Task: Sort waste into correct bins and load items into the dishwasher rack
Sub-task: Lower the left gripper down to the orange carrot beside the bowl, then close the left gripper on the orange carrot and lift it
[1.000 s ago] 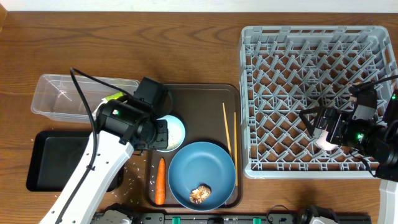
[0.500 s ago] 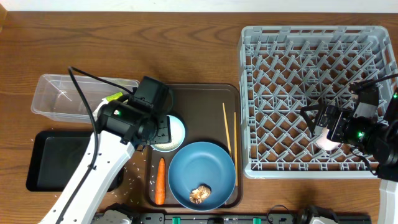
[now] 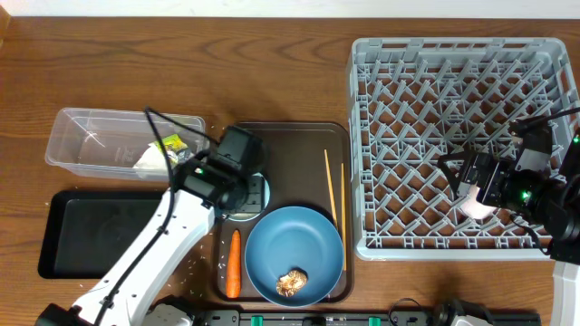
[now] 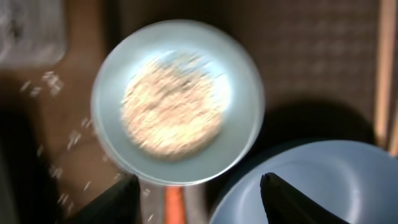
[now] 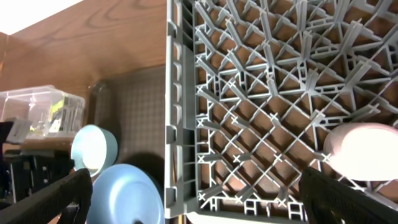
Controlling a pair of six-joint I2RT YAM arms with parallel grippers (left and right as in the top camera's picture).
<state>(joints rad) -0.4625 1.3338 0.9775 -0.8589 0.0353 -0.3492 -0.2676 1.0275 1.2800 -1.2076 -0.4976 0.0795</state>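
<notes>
My left gripper [image 3: 243, 188] hangs open over the small light-blue cup [image 4: 177, 102], which holds white rice and stands on the brown serving tray; in the left wrist view the open fingers [image 4: 211, 200] frame the orange carrot [image 4: 176, 204]. The carrot [image 3: 234, 263] lies left of the blue plate [image 3: 294, 249], which carries a brown lump [image 3: 292, 282]. Two chopsticks [image 3: 332, 186] lie on the tray's right side. My right gripper [image 5: 208, 199] is open inside the grey rack [image 3: 435, 109], beside the pinkish-white cup [image 5: 367, 149]. The white bowl is out of view.
The clear tub [image 3: 86, 136] at the left holds a yellow-green wrapper [image 3: 170, 142] and a white paper scrap [image 3: 148, 159]. The black tray [image 3: 82, 231] lies in front of it. Rice grains [image 3: 195, 263] are scattered on the table beside the brown serving tray [image 3: 290, 145].
My left arm has swung right, off the clear tub and over the light-blue cup, uncovering the wrapper and paper scrap in the tub. The right gripper has barely moved.
</notes>
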